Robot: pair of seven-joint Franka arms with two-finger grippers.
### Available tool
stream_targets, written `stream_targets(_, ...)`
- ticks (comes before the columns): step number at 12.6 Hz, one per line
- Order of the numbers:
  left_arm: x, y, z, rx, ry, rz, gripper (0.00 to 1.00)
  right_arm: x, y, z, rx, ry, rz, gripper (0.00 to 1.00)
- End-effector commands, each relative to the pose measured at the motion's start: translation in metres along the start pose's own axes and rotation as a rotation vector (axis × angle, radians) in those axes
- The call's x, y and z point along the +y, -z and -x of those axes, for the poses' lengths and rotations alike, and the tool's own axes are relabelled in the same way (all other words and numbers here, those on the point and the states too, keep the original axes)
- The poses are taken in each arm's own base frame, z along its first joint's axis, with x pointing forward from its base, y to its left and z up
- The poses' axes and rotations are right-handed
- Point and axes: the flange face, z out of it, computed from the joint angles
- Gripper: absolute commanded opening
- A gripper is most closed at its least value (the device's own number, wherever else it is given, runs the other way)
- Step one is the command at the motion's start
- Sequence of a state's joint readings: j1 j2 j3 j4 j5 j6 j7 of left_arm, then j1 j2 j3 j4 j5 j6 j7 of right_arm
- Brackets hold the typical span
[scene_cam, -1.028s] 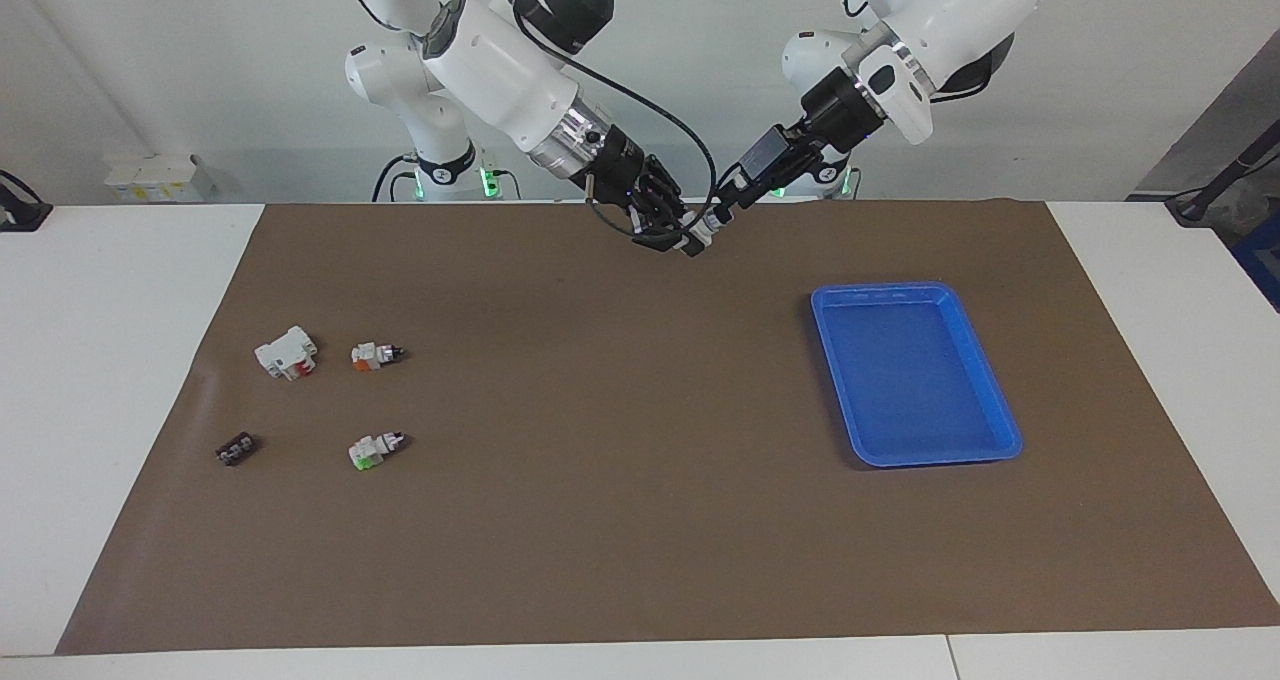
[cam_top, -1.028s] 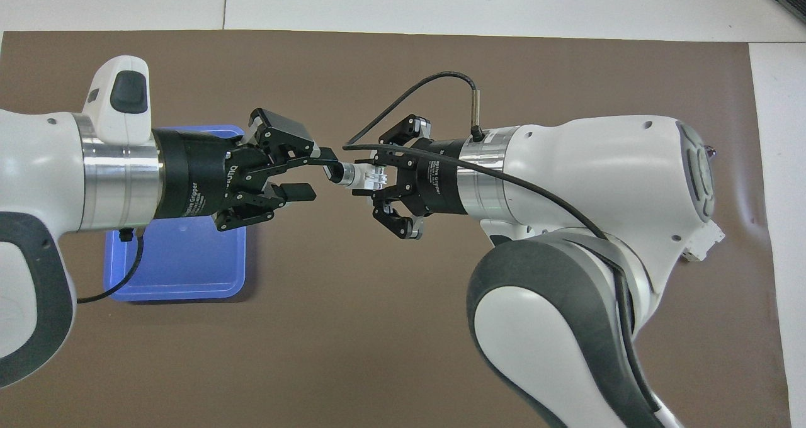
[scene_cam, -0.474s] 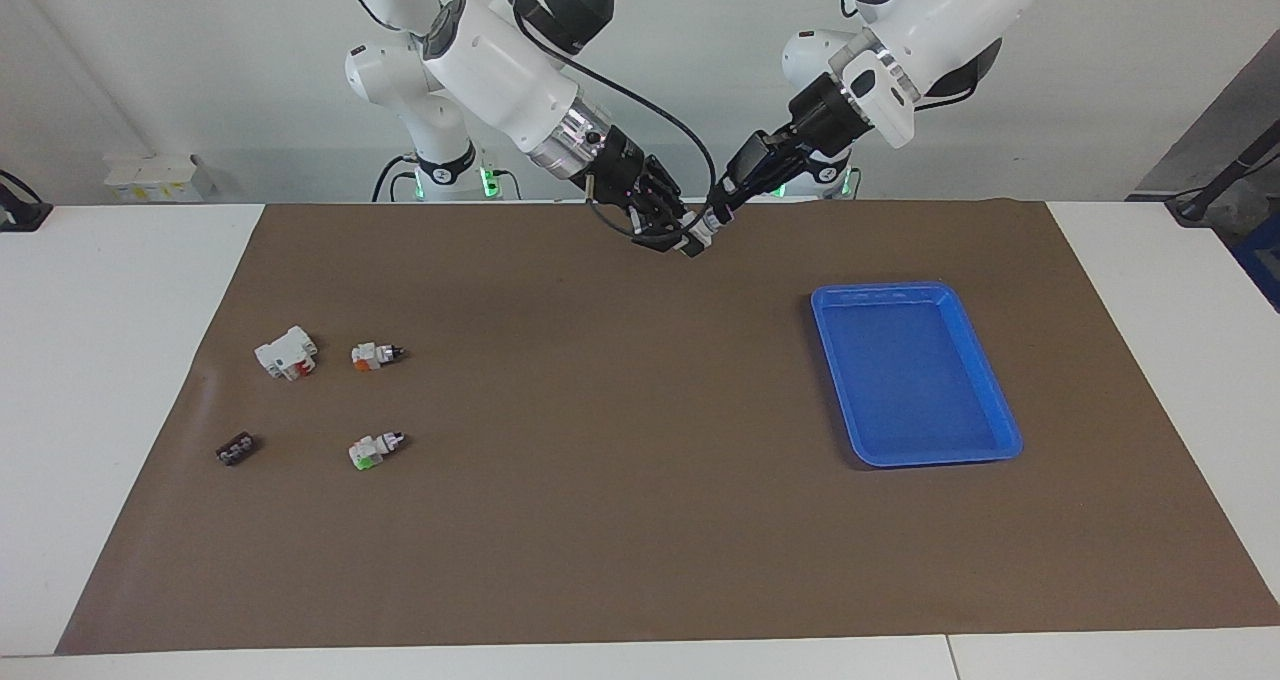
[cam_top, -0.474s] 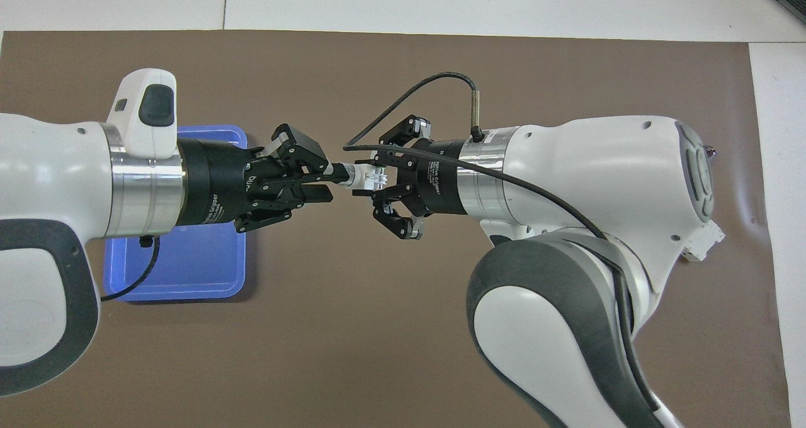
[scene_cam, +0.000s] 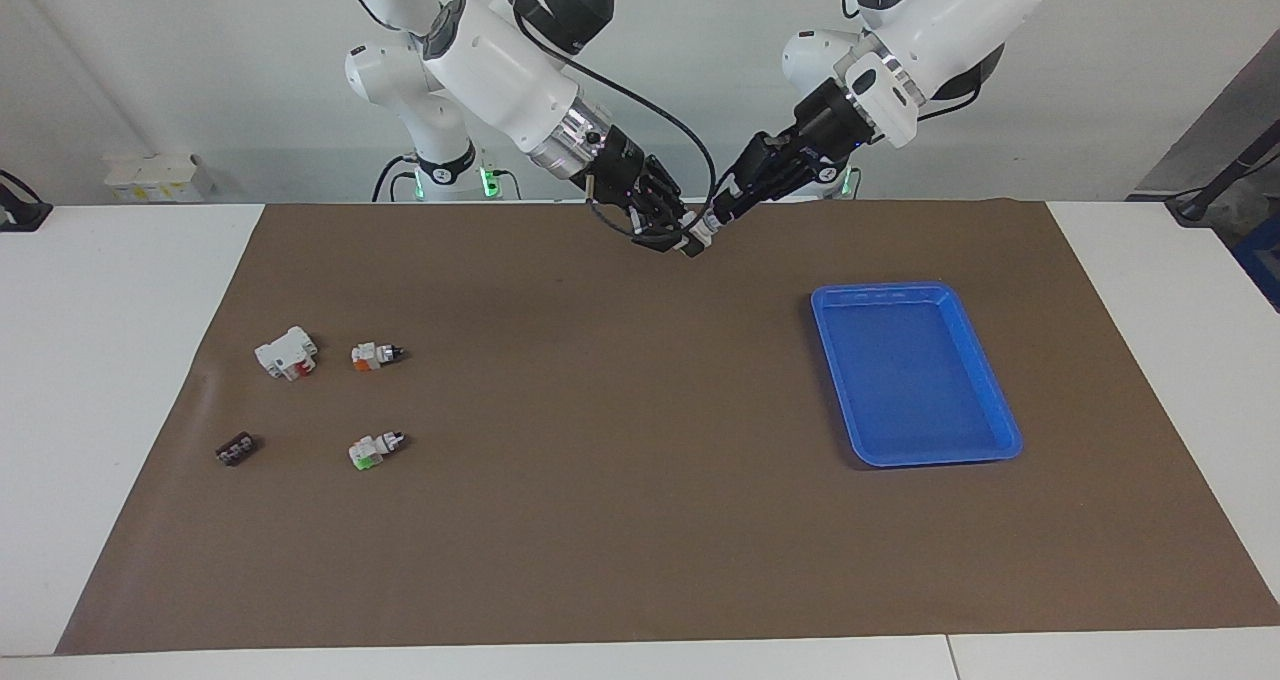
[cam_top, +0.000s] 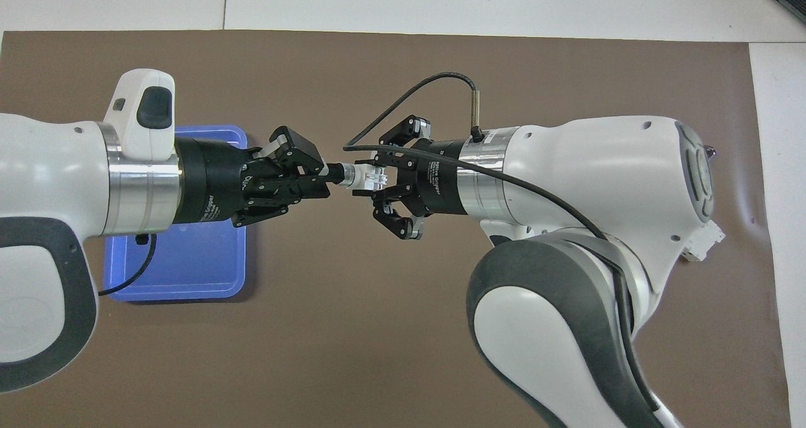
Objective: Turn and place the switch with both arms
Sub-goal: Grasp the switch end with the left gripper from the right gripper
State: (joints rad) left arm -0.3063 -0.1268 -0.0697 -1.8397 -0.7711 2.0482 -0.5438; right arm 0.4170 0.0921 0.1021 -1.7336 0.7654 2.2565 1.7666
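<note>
The switch [cam_top: 368, 176] is suspended above the brown mat [scene_cam: 640, 520], clamped at its white body by the right gripper [cam_top: 371, 177]. The left gripper [cam_top: 327, 175] is closing on the black knob end; the knob is largely hidden by its fingers. The light-green part cannot be made out. A similar green-ended switch [scene_cam: 372, 449] lies toward the right arm's end, and the blue tray [scene_cam: 990, 400] is partly hidden overhead.

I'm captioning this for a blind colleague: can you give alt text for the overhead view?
Two white robot arms meet in mid-air over a brown mat: the right gripper holds a small white switch while the left gripper closes on its black knob end. A blue tray lies under the left arm.
</note>
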Motion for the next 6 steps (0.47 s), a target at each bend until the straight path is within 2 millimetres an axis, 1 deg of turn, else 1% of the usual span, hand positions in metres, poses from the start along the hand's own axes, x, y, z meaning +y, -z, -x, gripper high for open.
stream_targets(1,-0.0038,-0.0008,0.0046,0.015,-0.044,0.009,0.27,0.0008,0.0011,-0.0005,-0.007,-0.01,-0.001,0.0)
stream_targets(3,-0.0027,-0.0028,0.0076,0.01,-0.047,0.007,0.25,0.0008,0.0011,-0.0005,-0.007,-0.01,-0.001,0.0)
stream_targets(4,-0.0027,-0.0028,0.0076,0.01,-0.048,0.007,0.21,0.0008,0.0011,-0.0005,-0.008,-0.011,-0.001,0.0)
stream_targets(6,-0.0007,-0.0047,0.01,0.01,-0.072,0.008,0.0,0.0008,0.0011,-0.0005,-0.007,-0.01,-0.001,0.0)
